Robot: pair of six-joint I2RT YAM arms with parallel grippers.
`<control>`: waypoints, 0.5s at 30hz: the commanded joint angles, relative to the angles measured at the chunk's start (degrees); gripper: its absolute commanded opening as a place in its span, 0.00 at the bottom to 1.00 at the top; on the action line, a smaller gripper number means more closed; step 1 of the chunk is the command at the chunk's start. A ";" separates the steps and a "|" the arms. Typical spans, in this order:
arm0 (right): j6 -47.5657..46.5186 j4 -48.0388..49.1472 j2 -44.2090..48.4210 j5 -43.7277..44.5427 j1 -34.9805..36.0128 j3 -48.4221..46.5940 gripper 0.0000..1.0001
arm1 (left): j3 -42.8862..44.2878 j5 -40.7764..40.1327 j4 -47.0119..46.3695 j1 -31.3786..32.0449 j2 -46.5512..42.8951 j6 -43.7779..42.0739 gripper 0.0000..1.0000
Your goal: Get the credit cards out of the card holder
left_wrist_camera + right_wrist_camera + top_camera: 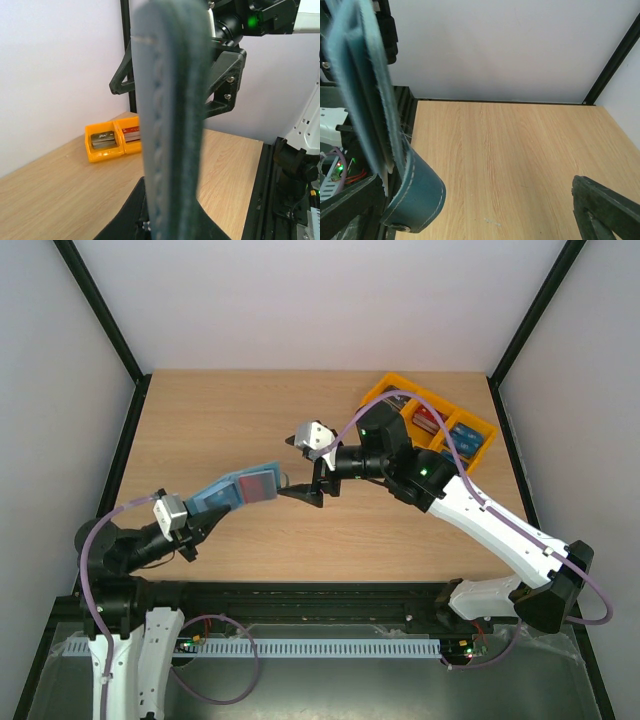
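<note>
View from above of a wooden table (220,420) with two robot arms reaching in from the near edge. The left gripper (205,512), at near left, is closed tight on the near end of the teal card holder (228,492) and holds it up off the table, pointing towards the middle. A red card (258,485) shows at the holder's far end, seated in a pocket.

The right gripper (298,470) faces the holder from the right with its jaws spread as wide as they go and nothing held. One finger sits on the far side of the holder's tip and the other on the near side. Whether either finger touches it cannot be told.

In the right wrist view the holder (365,100) stands on edge at the left, close to one finger, and its strap (415,195) with a snap curls down below it. In the left wrist view the holder (170,125) is seen edge-on.

At far right stands an orange tray (395,388), well apart from the holder, with credit cards (428,421) lying in its compartments, some red and some blue
</note>
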State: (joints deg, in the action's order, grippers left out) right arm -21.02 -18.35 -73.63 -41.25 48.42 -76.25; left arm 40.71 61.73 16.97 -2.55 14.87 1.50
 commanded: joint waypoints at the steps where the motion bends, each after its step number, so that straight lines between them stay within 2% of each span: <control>1: -0.51 -2.71 0.15 2.37 -0.12 -1.42 0.99 | -0.63 0.22 -2.91 -0.35 -1.08 -0.14 0.02; 6: 1.27 -0.81 0.43 0.70 -0.08 -0.60 0.99 | -1.08 0.22 -2.80 -0.35 -0.92 -0.09 0.02; 10: 1.85 -0.82 0.41 -4.49 -0.08 -1.51 0.99 | -1.59 -0.85 -4.22 -0.35 -0.81 1.57 0.02; 15: 9.83 9.07 0.21 -10.72 0.60 1.66 0.99 | -2.35 -2.60 -6.62 -0.35 -0.22 4.94 0.02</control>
State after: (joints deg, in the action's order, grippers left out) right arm -17.63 -17.54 -73.63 -45.45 48.42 -76.03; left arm 39.11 60.38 14.90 -2.55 14.35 3.29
